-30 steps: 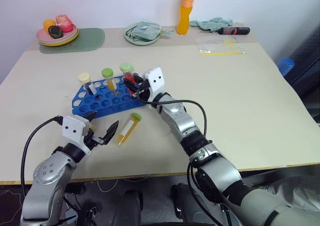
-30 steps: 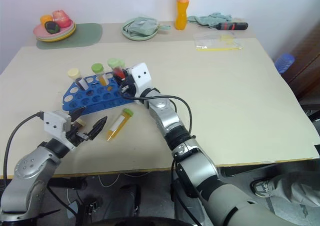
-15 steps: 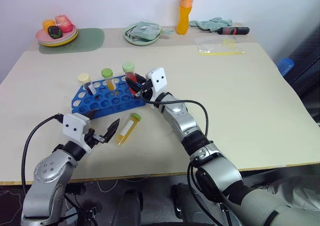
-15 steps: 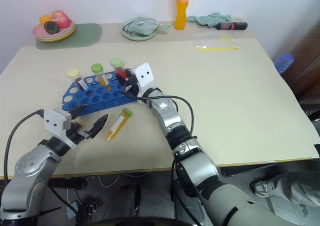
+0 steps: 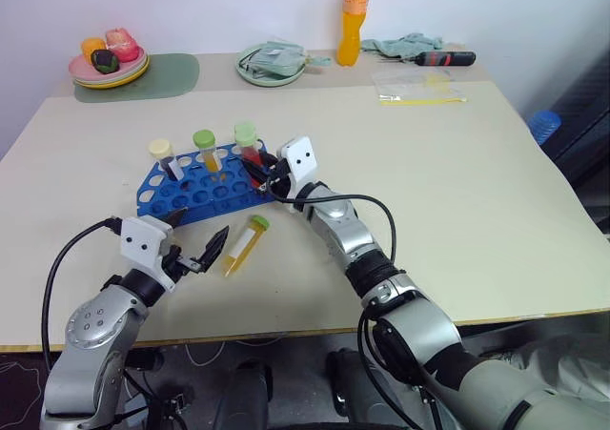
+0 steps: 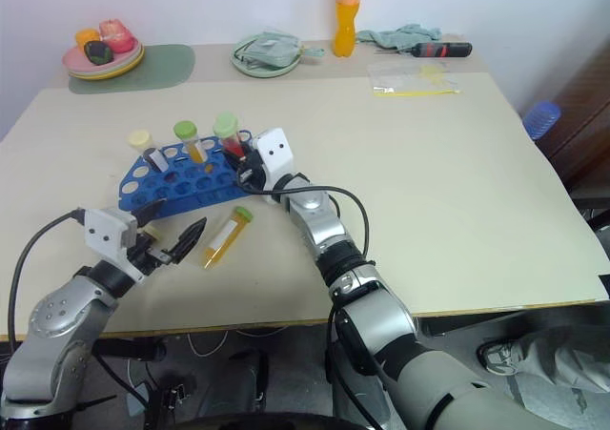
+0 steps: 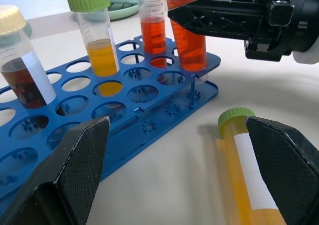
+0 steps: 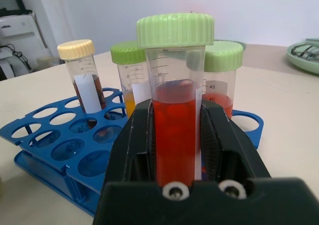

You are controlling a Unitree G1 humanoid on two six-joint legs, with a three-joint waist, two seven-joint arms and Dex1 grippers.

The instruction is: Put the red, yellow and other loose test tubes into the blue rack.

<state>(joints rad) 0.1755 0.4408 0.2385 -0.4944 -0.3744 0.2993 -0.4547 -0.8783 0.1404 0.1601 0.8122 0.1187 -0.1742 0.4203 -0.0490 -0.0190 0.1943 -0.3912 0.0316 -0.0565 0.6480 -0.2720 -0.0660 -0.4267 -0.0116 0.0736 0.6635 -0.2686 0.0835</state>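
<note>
The blue rack (image 5: 191, 199) sits on the table with a cream-capped dark tube (image 5: 164, 155), a green-capped yellow tube (image 5: 207, 149) and a green-capped red tube (image 7: 152, 33) standing in it. My right gripper (image 5: 255, 171) is shut on a second red tube (image 8: 174, 130) with a green cap. It holds that tube upright at the rack's right end, lower end at a corner hole. A loose yellow tube (image 5: 246, 244) lies on the table in front of the rack. Just left of this tube, my left gripper (image 5: 195, 235) is open and empty.
Along the table's back edge are a plate of toy food (image 5: 108, 63) on a green mat (image 5: 162, 72), a plate with a cloth (image 5: 274, 63), an orange bottle (image 5: 354, 20), a rag (image 5: 405, 44), a screwdriver (image 5: 446, 58) and a plastic bag (image 5: 419, 85).
</note>
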